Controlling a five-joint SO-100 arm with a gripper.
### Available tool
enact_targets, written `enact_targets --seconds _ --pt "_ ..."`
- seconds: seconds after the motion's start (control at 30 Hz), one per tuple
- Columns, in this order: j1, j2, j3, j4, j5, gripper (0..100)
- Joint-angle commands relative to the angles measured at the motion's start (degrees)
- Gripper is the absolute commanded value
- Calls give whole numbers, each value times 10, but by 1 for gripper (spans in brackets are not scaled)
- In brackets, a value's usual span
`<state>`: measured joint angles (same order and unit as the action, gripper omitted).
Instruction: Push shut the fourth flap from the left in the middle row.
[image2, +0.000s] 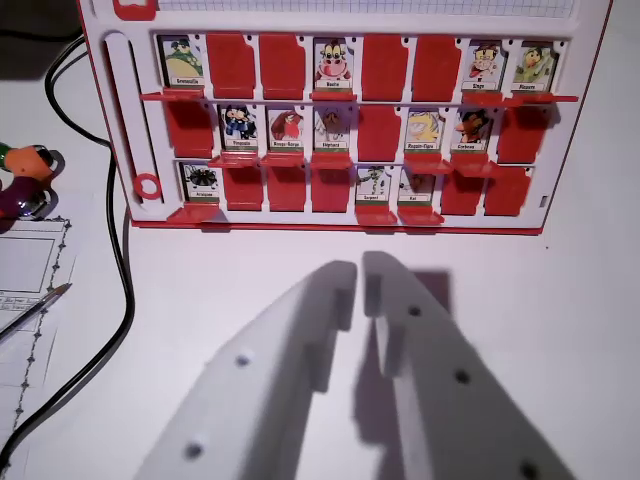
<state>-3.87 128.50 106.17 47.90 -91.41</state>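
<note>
White printed claw fills the lower frame nearest my lens, its two jaws close together with only a narrow slit between them, gripping nothing. Its tips hover over bare white table, with open room on all sides before the game board.

I see the red-and-white board lying flat ahead, its near edge just beyond the claw tips. Three rows of hinged red flaps cross it; some show cartoon portraits with name strips beneath. The lettering is too small for me to read with confidence.

In the middle row, the fourth flap from the left displays a picture card, placed between another picture card on its left and a plain red flap on its right.

A black cable curves down the wrist view's left, beside a printed sheet with a pencil on it. A colourful object at the left edge is cut off and I cannot identify it. The board's top is also cropped.
</note>
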Motion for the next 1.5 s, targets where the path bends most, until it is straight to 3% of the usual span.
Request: enact_targets --seconds 0.0,0.43,0.8,1.07,1.47 --pt "0 8 30 -65 -25 0" --pt "11 -70 112 -220 -47 0" --pt "11 -189 143 -340 -41 0" --pt "12 -310 97 -397 -21 0" --pt "15 -440 -5 -423 -20 0"
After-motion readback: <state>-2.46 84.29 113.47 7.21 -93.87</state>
